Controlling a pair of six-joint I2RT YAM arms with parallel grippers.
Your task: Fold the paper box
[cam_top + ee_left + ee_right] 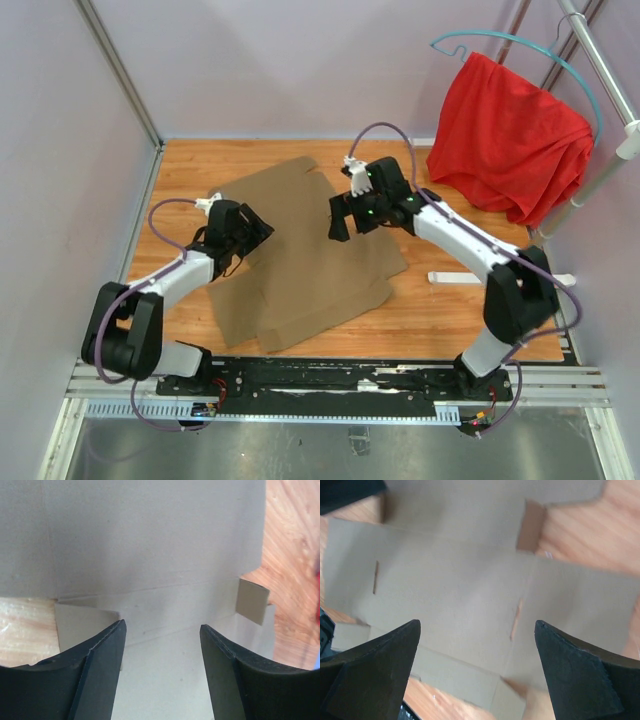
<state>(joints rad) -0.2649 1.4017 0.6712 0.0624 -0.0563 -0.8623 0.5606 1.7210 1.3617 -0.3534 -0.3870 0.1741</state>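
The paper box (300, 255) is a flat brown die-cut cardboard sheet lying unfolded on the wooden table. My left gripper (255, 232) hovers over the sheet's left edge, open and empty; in the left wrist view the gripper (162, 627) has its jaws spread over the cardboard (150, 555), with a small flap (252, 600) standing up at right. My right gripper (345, 222) hovers over the sheet's upper middle, open and empty; the right wrist view shows the gripper (477, 625) above the sheet (455, 590) with its slots (516, 617).
A red cloth (510, 140) hangs on a teal hanger (520, 45) at the back right beside a metal rail (600, 60). A white strip (455, 277) lies on the wooden table (450, 320) right of the sheet. Walls enclose the table's left and back.
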